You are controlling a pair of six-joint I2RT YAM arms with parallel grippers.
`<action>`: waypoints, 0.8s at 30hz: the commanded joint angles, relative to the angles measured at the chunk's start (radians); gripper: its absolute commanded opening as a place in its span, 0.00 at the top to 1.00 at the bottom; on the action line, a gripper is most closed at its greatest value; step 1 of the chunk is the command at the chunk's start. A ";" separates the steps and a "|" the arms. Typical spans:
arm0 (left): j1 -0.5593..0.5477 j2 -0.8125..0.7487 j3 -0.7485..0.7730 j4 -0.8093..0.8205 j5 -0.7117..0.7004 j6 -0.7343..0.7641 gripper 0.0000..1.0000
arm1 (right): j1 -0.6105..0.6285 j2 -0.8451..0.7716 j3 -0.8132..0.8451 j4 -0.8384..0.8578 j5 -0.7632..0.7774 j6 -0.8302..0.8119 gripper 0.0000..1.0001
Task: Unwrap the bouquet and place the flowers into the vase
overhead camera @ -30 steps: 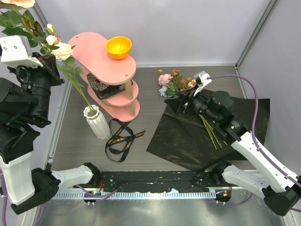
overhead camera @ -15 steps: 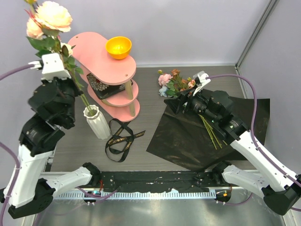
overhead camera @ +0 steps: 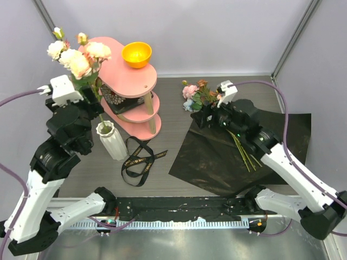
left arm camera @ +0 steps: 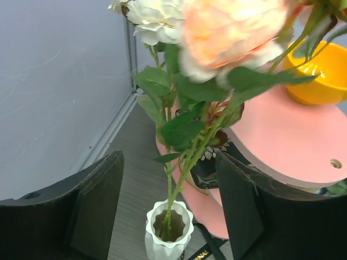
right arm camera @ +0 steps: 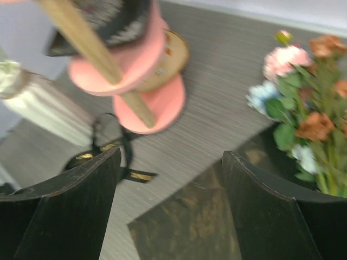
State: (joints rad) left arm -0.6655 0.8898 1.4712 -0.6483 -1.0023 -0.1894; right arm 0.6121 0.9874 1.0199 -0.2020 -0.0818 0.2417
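The white ribbed vase (overhead camera: 110,140) (left arm camera: 169,233) stands at the left and holds long-stemmed cream and peach flowers (overhead camera: 76,54) (left arm camera: 227,32). My left gripper (overhead camera: 91,97) (left arm camera: 169,157) is open above the vase, and the stems pass between its fingers without touching them. The bouquet is undone. Its black wrapping sheet (overhead camera: 227,157) (right arm camera: 184,227) lies flat, and the remaining flowers (overhead camera: 200,95) (right arm camera: 303,119) rest on the sheet's far corner. My right gripper (overhead camera: 203,116) (right arm camera: 171,154) hovers open and empty beside those blooms, over the sheet's corner.
A black ribbon (overhead camera: 142,160) (right arm camera: 108,151) lies loose in front of the vase. The pink tiered shelf (overhead camera: 116,70) (left arm camera: 282,141) (right arm camera: 146,81) stands right behind the vase and carries an orange bowl (overhead camera: 136,54) (left arm camera: 325,76). Grey walls close in on the left and right.
The left arm has lowered the flowers so their stems stand in the vase, and its jaws have opened off the stems. The right arm has shifted slightly toward the back left.
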 commanded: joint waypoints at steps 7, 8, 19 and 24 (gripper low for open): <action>0.003 -0.158 0.057 -0.111 0.262 -0.139 0.15 | -0.066 0.388 0.226 -0.431 0.546 -0.162 0.35; 0.000 -0.161 0.061 -0.123 0.308 -0.136 0.14 | -0.078 0.446 0.230 -0.453 0.566 -0.169 0.38; 0.001 -0.179 0.083 -0.218 0.702 -0.165 0.12 | -0.186 0.700 0.273 -0.455 0.620 -0.274 0.59; 0.001 -0.189 0.074 -0.220 0.711 -0.165 0.12 | -0.189 0.717 0.244 -0.404 0.588 -0.300 0.58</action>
State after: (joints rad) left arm -0.6655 0.7113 1.5440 -0.8623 -0.3523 -0.3412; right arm 0.4248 1.7054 1.2472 -0.6563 0.5034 -0.0132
